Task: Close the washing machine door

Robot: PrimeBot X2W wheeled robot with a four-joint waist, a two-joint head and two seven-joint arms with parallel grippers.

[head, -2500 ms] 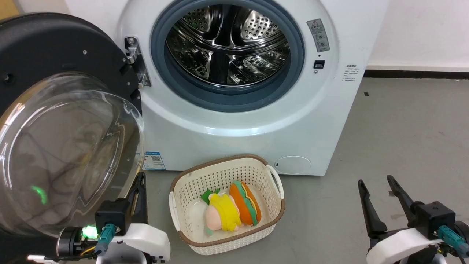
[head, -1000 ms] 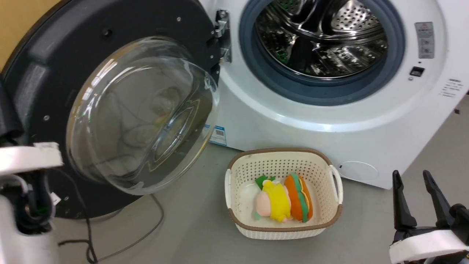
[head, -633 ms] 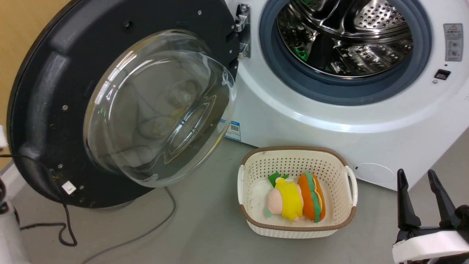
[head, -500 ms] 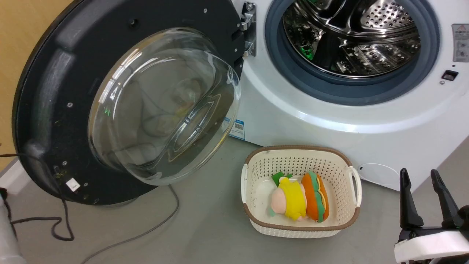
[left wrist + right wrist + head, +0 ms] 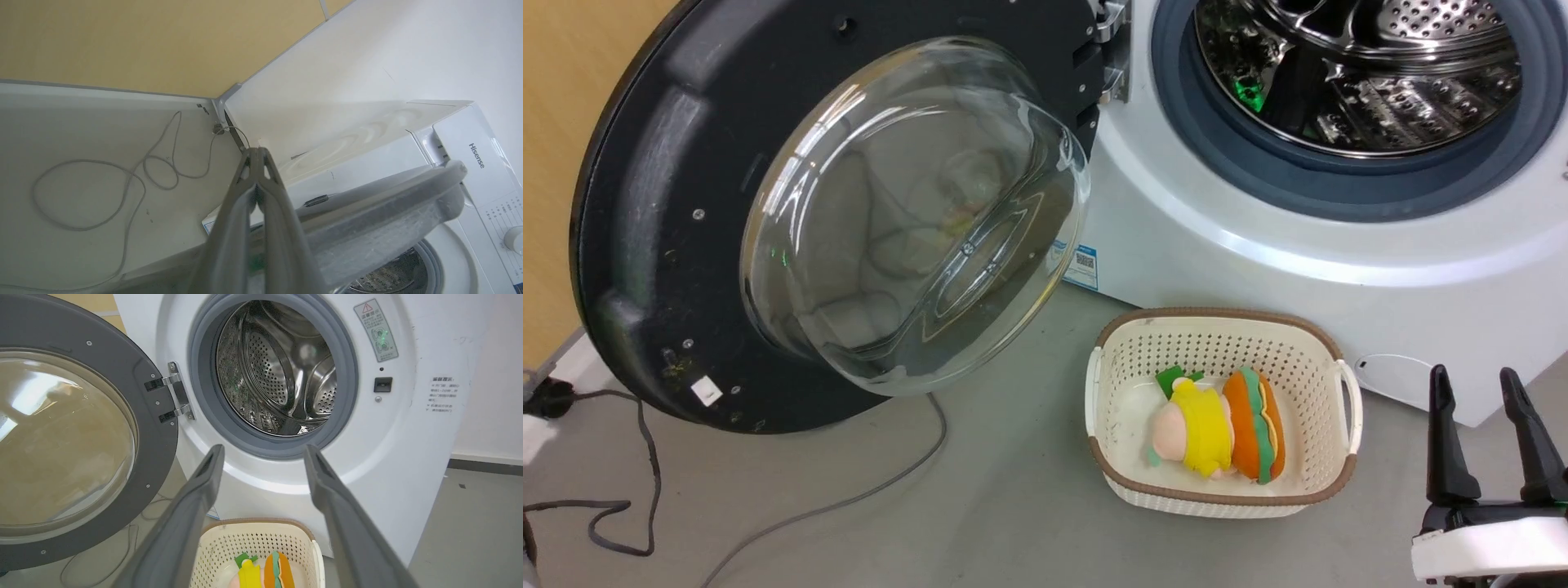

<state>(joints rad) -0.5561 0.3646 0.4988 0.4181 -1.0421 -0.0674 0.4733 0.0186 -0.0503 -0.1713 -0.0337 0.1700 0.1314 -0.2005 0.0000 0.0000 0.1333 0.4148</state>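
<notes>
Left of the washing machine (image 5: 1225,253), found the washing machine door (image 5: 637,212) swung wide open, no nearer to shutting than half a second earlier; noted only a rightward slide of the whole head view, put down to the camera. Saw the right claw (image 5: 1472,372) at lower right as before, fingers spread, holding nothing. Saw the left claw (image 5: 258,150) pinched fully together and empty, crossing the door's outer rim in the left wrist view; could not tell whether touching it.

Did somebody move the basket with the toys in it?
No. The basket still sits just left of the round cap low on the washing machine, as before. The camera turned, not it.
</notes>
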